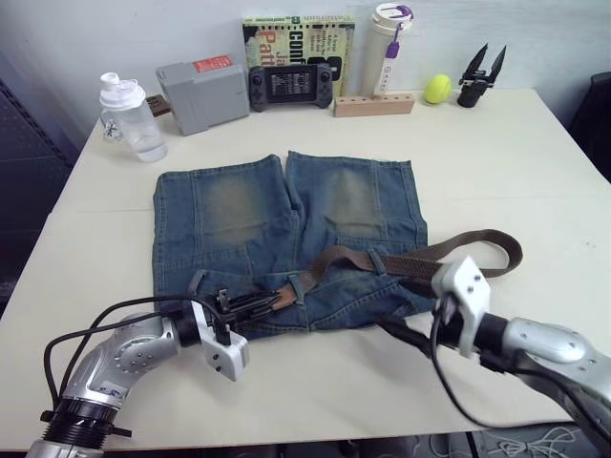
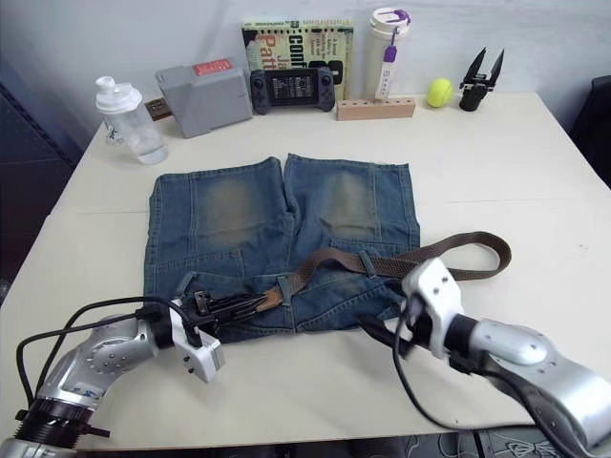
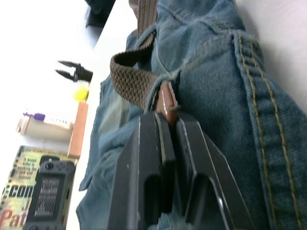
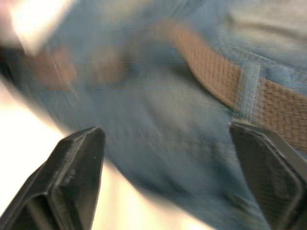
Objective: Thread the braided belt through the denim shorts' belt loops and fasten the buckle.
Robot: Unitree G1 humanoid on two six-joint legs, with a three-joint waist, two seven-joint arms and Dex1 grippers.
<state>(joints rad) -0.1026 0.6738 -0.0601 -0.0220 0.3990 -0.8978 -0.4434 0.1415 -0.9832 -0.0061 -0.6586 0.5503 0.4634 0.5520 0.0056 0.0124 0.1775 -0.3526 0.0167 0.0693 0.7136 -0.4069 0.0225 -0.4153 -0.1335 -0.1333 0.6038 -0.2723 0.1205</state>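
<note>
**Left gripper pinches the belt tip at the waistband; right gripper gapes wide beside the shorts**

The left gripper (image 1: 256, 304), lower left of the head view, has its two black fingers closed narrow on the smooth brown tip of the braided belt (image 1: 420, 258). In the left wrist view that tip (image 3: 166, 101) sits clamped between the flat finger pads, right against a belt loop (image 3: 154, 91) on the stitched waistband.

The right gripper (image 1: 406, 331), lower right, holds nothing; the right wrist view shows its fingers (image 4: 76, 172) spread wide over blue denim, the woven strap passing under another loop.

The denim shorts (image 1: 286, 234) lie flat at the centre of the cream table (image 1: 535, 172), waistband toward the bottom of the frame, with faded yellowish patches on both legs. The belt runs across the waistband and curls in a loose loop off the right edge of the cloth.

Along the upper edge stand a clear shaker bottle (image 1: 129, 116), a grey box (image 1: 202, 93), a handheld game console (image 1: 291, 87), a book (image 1: 298, 38), a wooden block (image 1: 373, 104), a white tumbler (image 1: 389, 48), a yellow ball (image 1: 437, 89) and a black two-pronged tool (image 1: 480, 78).
</note>
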